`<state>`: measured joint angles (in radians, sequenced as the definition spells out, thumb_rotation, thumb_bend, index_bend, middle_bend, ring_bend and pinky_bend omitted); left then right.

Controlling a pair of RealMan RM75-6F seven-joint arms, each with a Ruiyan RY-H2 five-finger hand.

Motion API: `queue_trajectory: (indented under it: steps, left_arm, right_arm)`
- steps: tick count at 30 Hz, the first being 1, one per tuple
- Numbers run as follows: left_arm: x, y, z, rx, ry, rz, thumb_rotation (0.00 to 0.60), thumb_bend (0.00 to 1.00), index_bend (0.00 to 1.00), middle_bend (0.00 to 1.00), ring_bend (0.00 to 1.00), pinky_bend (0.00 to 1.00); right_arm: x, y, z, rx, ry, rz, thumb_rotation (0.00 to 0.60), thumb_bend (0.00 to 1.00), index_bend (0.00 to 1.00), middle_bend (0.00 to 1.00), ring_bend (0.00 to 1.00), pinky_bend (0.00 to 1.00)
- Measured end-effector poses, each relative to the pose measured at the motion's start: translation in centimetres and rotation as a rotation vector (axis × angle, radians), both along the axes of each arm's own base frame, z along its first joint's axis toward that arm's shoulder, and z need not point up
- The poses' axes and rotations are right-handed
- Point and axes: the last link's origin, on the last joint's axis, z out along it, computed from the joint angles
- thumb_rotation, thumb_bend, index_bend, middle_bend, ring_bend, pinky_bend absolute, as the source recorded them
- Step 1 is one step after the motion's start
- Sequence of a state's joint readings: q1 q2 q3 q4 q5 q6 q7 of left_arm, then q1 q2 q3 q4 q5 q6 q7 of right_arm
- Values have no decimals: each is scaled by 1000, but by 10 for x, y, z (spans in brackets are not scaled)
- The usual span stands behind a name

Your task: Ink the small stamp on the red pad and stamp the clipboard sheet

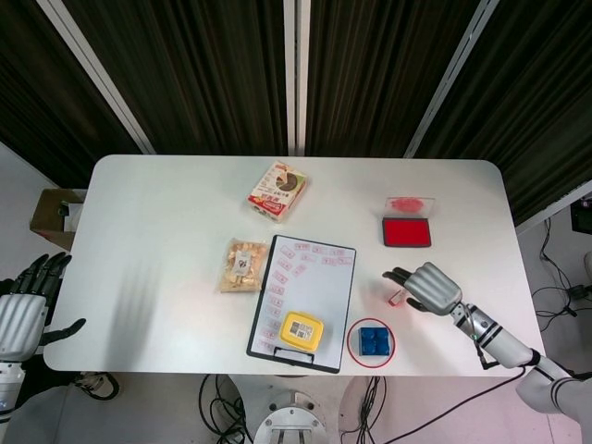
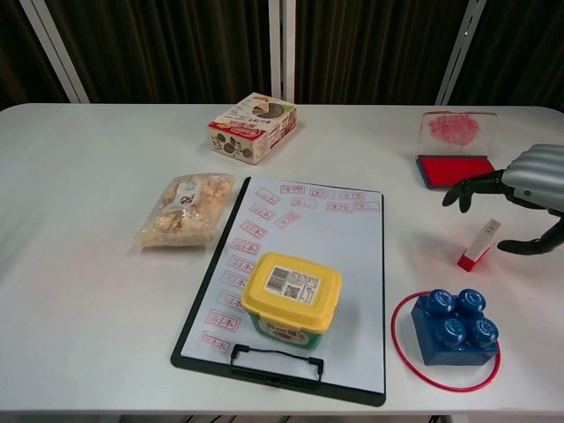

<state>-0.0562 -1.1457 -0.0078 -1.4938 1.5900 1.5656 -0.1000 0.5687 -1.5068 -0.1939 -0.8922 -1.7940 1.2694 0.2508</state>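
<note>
Bright, even overhead light falls on the white table, both views sharp. Soft shadow lies beneath the right hand; beyond it the dark curtains stay dim.

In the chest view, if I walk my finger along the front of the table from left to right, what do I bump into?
Snack bag → clipboard with the yellow-lidded tub on it → blue brick inside its red ring.
</note>
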Motion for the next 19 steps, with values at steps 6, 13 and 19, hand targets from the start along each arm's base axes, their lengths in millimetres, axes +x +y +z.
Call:
queue_trajectory:
  steps: [6,13,19]
  left_arm:
    - [2,-3,2,8,-2,-3,600,0,66,66,51,160]
    - [4,-4,3,29,-11,-1,600,0,66,66,51,160]
    - [7,-4,5,29,3,-15,600,0,66,66,51,160]
  right_arm:
    - [-6,18,52,-105,-56,16,600,128,144,264,894,1000]
    - [-24,74,125,-383,-260,-111,600,115,0,43,43,287]
    - [-51,105,154,-618,-351,-446,600,115,0,0,0,0]
